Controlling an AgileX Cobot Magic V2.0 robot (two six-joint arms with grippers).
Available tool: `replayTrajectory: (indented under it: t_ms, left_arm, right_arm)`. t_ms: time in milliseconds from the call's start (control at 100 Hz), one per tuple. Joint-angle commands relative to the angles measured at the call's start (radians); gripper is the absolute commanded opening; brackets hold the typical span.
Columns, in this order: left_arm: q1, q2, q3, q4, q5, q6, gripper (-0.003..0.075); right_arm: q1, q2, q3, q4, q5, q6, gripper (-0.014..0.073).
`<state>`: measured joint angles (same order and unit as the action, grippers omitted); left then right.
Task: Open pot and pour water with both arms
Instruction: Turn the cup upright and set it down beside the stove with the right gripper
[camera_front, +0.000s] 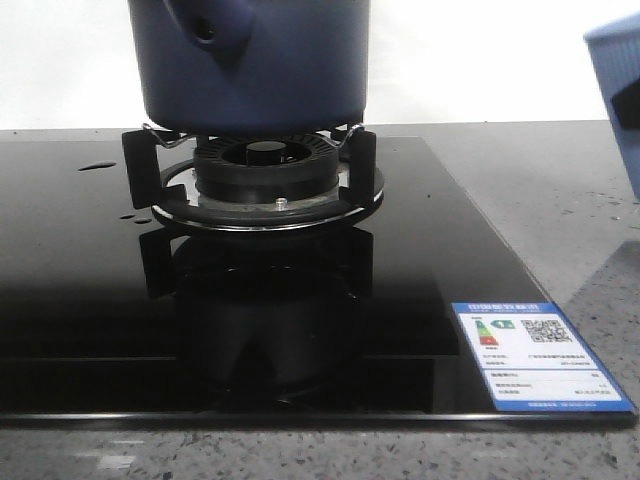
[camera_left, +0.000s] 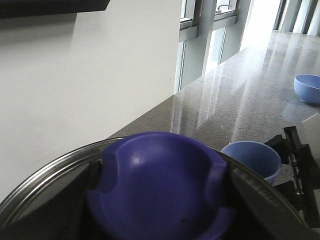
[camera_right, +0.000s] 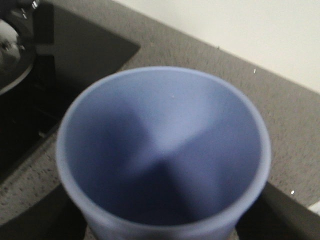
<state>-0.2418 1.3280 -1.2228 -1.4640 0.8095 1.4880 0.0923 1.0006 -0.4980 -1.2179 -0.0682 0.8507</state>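
The dark navy pot (camera_front: 255, 60) stands on the gas burner (camera_front: 265, 170); its top is cut off in the front view. In the left wrist view, my left gripper (camera_left: 160, 200) is shut on the purple-blue lid knob (camera_left: 160, 185), a dark finger (camera_left: 95, 175) on each side. The glass lid's metal rim (camera_left: 45, 172) curves around it. I cannot tell whether the lid is raised. My right gripper (camera_right: 160, 232) is shut on a pale blue cup (camera_right: 162, 155), which is tilted beside the pot on the right (camera_front: 615, 100). The cup's inside looks dry.
The black glass hob (camera_front: 90, 290) has a few droplets at its far left and an energy label (camera_front: 530, 355) at its front right corner. Grey speckled counter (camera_front: 560, 200) surrounds it. A blue bowl (camera_left: 308, 87) sits farther along the counter, near the windows.
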Motion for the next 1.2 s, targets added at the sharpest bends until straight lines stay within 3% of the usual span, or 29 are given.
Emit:
replayTrajectory:
  t_ms: [0,320,420,500,640,880,1190]
  left_arm:
    - [-0.010,-0.030,-0.032,-0.094,0.020,0.001,0.0222]
    - [-0.010,-0.030,-0.032,-0.094,0.038,0.001,0.0222]
    - [-0.010,-0.030,-0.032,-0.094,0.045,0.001,0.0222]
    - [-0.010,-0.030,-0.032,-0.094,0.047,0.001,0.0222]
    - [-0.010,-0.030,-0.032,-0.094,0.047,0.001,0.0222]
    - [-0.010,-0.030,-0.032,-0.094,0.050,0.001,0.0222]
    - [-0.010,-0.028,-0.032,-0.094,0.045,0.001,0.0222]
  right_arm:
    - [-0.011,0.033,-0.024,-0.009,-0.054,0.002,0.0206]
    - [-0.011,0.078,-0.024,0.005,-0.144,0.002,0.0233]
    - [-0.011,0.078,-0.024,0.047,-0.123,0.002,0.0353]
    - [-0.011,0.078,-0.024,0.104,-0.080,0.002,0.0504]
    - [-0.011,0.074,-0.024,0.138,-0.031,0.002,0.0631]
    - [-0.011,0.007,-0.024,0.139,-0.031,0.004,0.0636]
    - [-0.011,-0.244,-0.024,0.140,-0.013,0.004,0.0636]
